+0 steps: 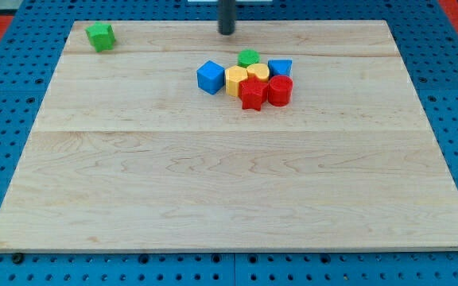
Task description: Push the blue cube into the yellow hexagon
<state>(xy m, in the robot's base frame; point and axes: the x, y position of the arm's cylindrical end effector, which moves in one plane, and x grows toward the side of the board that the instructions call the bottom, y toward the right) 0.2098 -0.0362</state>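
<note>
Red star (251, 95) hides yellow hexagon (236, 80) partly | blue cube (210, 77) touching it

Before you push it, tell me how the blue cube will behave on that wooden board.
The small blue cube sits flat, so it should slide, not roll. An off-centre push may twist it. The yellow hexagon block looks almost touching, so the cluster could shift too. My tip is behind it, apart.

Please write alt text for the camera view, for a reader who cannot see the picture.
On a wooden board, a blue cube sits just left of a yellow hexagon, at the left edge of a tight cluster with a yellow heart, a red star, a red cylinder, a green block and another blue block. My tip stands behind the cluster, near the view's top. A second green block lies at top left.
</note>
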